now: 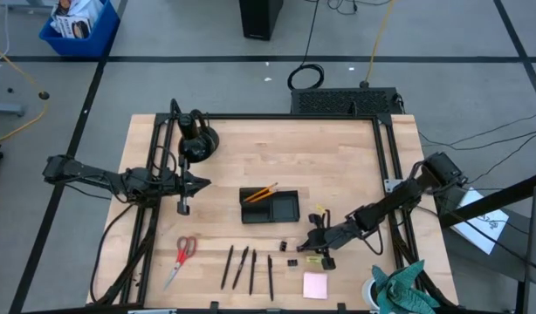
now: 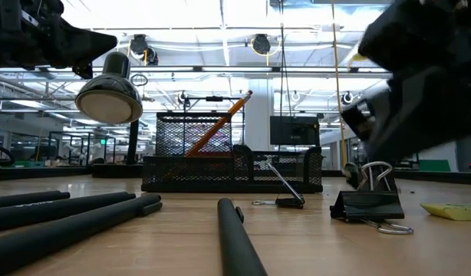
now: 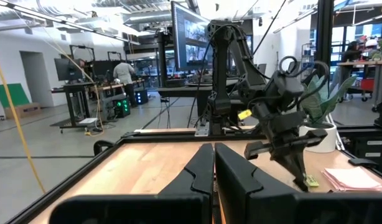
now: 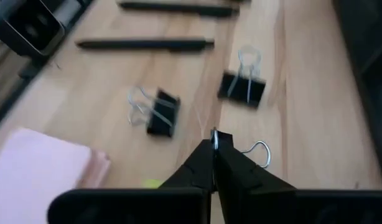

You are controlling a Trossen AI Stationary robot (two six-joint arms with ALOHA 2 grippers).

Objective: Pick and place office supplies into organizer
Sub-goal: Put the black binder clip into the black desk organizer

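The black organizer (image 1: 281,209) stands mid-table with orange pencils (image 1: 261,193) leaning in it. Near the front edge lie red-handled scissors (image 1: 182,259), several black pens (image 1: 243,267), two black clips (image 4: 158,112) (image 4: 242,88), a yellow-green piece (image 1: 313,260) and a pink notepad (image 1: 315,285). My right gripper (image 4: 214,142) slants down over the spot right of the clips and is shut, with the wire loop of a third clip (image 4: 259,152) beside its tips. My left gripper (image 3: 214,158) waits shut at the table's left, above the wood. My right gripper pinches a bit of bright wire (image 4: 214,133) between its two fingertips, coming from above and slanting toward the table's left. It looks like a handle of the third clip. The fingers hide only part of the clip's body, but whether it sits down at the table top cannot be told.
A round black domed object (image 1: 198,141) stands at the far left of the table. A teal-green plant stands in a white pot at the near right corner. Bare wood stretches between the organizer and the table's far edge.
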